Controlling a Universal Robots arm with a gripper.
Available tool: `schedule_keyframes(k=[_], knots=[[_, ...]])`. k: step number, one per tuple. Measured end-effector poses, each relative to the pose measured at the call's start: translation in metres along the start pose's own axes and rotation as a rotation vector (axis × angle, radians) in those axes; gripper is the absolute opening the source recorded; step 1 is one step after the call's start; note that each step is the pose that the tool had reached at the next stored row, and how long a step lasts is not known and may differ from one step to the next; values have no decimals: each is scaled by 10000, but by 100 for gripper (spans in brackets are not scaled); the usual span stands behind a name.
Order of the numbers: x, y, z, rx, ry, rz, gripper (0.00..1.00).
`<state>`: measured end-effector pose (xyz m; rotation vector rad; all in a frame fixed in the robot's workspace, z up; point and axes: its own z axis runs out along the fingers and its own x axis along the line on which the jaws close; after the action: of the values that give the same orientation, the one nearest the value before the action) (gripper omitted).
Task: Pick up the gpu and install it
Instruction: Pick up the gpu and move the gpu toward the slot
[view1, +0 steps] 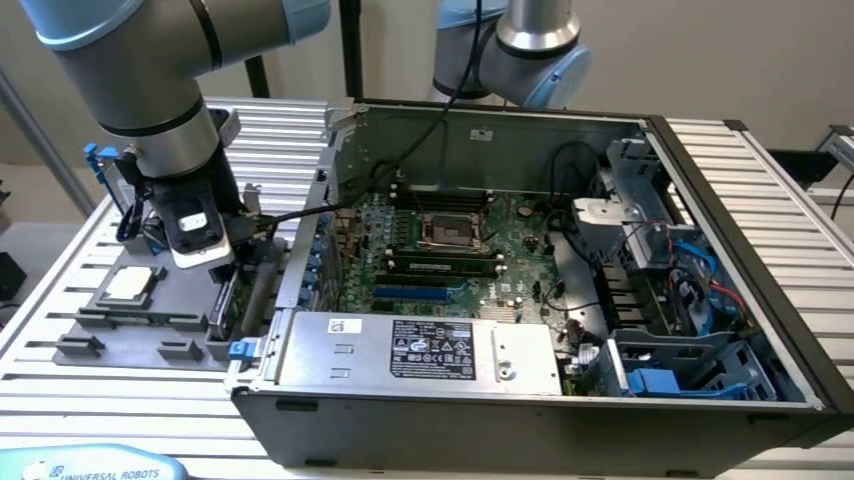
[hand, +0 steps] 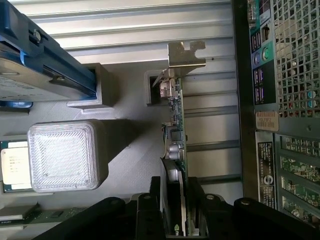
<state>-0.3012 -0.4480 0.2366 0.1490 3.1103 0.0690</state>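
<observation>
Where the work surface is showing in the exterior view, a slatted aluminium table (view1: 787, 190) is carrying an open computer case (view1: 534, 420) and, toward the exterior view's left, a grey fixture tray (view1: 134, 338). A pale wall (view1: 747, 50) is closing off the room behind. Inside the case, the motherboard (view1: 441, 240) is lying exposed, with the power supply (view1: 414, 350) sitting along the near wall. On the tray, the CPU (view1: 130, 283) is resting flat in its pocket. The gpu (view1: 227, 310) is standing on edge in a tray slot just beside the case's outer wall, not yet installed. The arm (view1: 147, 90) is reaching down over the tray, and the gripper (view1: 218, 272) is sitting directly above the gpu. In the wrist view, the gripper (hand: 174, 202) is straddling one end of the gpu (hand: 177, 130), while the silver end bracket (hand: 186, 54) is standing at the far end, near the case's perforated rear panel (hand: 285, 75). Whether the gripper is already pinching the card or merely standing spread around it cannot be told, since its dark body is masking the contact area. The hard drive with blue rails (hand: 35, 70) is being cut off by the frame edge, as is the CPU (hand: 15, 170) in the wrist view. A white ribbed square (hand: 62, 155) is sitting beside that chip, and its nature cannot be made out. Behind the case, a second arm (view1: 534, 45) is being cropped by the frame, and a blue-and-white object lettered Universal Robots (view1: 94, 468) is being cropped at the near edge of the exterior view.
</observation>
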Motion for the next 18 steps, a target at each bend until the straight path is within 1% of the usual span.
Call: schedule_keyframes(k=[5, 6, 13, 15, 18], knots=[[0, 0, 0, 1, 1, 0, 33], [0, 0, 0, 0, 0, 0, 27], [0, 0, 0, 0, 0, -11, 27], [2, 0, 0, -5, 5, -135, 27], [6, -1, 0, -15, 25, -569, 27]])
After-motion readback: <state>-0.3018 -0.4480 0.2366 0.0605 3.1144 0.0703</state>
